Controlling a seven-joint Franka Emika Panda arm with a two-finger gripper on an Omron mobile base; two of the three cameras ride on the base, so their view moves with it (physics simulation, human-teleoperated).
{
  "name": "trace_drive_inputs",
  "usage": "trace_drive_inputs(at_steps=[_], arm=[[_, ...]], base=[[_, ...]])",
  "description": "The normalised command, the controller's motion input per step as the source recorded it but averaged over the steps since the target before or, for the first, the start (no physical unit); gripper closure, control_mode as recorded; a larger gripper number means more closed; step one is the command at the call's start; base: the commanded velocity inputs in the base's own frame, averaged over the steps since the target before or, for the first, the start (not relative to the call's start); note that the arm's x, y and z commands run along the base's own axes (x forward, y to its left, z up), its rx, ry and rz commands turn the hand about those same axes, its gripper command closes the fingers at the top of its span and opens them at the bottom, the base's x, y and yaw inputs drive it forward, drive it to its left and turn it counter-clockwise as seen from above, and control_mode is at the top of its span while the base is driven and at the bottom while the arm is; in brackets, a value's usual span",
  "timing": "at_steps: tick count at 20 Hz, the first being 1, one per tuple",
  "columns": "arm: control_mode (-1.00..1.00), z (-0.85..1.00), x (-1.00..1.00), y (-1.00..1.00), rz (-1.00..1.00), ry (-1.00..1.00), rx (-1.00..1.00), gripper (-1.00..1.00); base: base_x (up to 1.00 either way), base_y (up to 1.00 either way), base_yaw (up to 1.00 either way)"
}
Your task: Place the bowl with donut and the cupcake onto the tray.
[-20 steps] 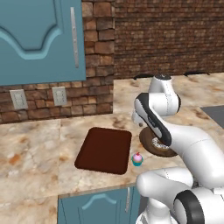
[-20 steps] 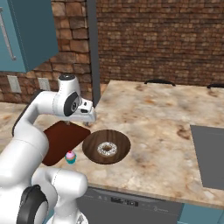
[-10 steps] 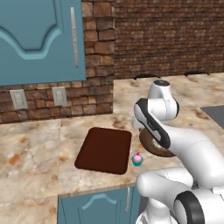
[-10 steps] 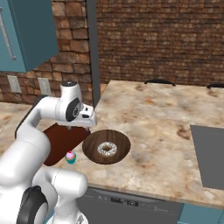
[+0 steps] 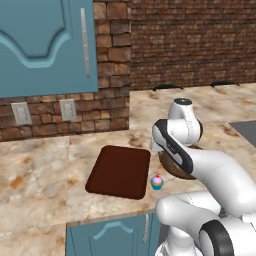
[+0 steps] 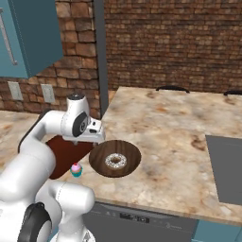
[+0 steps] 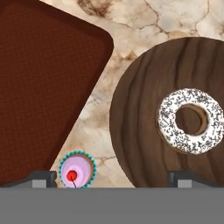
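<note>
One wide, shallow, round dark-brown wood-grain bowl (image 6: 115, 158) sits on the beige marbled stone table (image 6: 175, 142), and in it lies one small ring donut with white icing and dark sprinkles (image 7: 190, 120), about in the middle of the bowl. One tiny cupcake with a teal wrapper, pink frosting and a red dot on top (image 5: 157, 182) stands on the table in the gap between the bowl and one flat, dark reddish-brown rectangular tray with rounded corners (image 5: 120, 171), just beside the tray's edge. The tray carries nothing.

No writing or label can be read on anything.

The white arm bends from its base up over the bowl's tray-side rim, the hand pointing down at the table. The jaws (image 7: 113, 177) stand spread wide, one tip beside the cupcake and the other over the bowl, holding nothing.

Two pale wall outlets (image 5: 44, 111) sit in the brick wall under one teal cabinet door (image 5: 47, 45).
</note>
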Motion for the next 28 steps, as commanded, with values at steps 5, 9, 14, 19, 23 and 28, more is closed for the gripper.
trace_drive_inputs(at_steps=[5,9,14,19,23,28], arm=[[-1.00,-0.20,0.00,0.00,0.00,0.01,0.00,-1.00],[-1.00,-0.19,0.00,0.00,0.00,0.02,0.00,-1.00],[-1.00,-0.20,0.00,0.00,0.00,0.01,0.00,-1.00],[-1.00,-0.20,0.00,0.00,0.00,0.00,0.00,-1.00],[-1.00,-0.18,0.00,0.00,0.00,0.01,0.00,-1.00],[-1.00,-0.16,0.00,0.00,0.00,0.01,0.00,-1.00]], base=[[0.00,0.00,0.00],[0.00,0.00,0.00],[0.00,0.00,0.00],[0.00,0.00,0.00],[0.00,0.00,0.00],[0.00,0.00,0.00]])
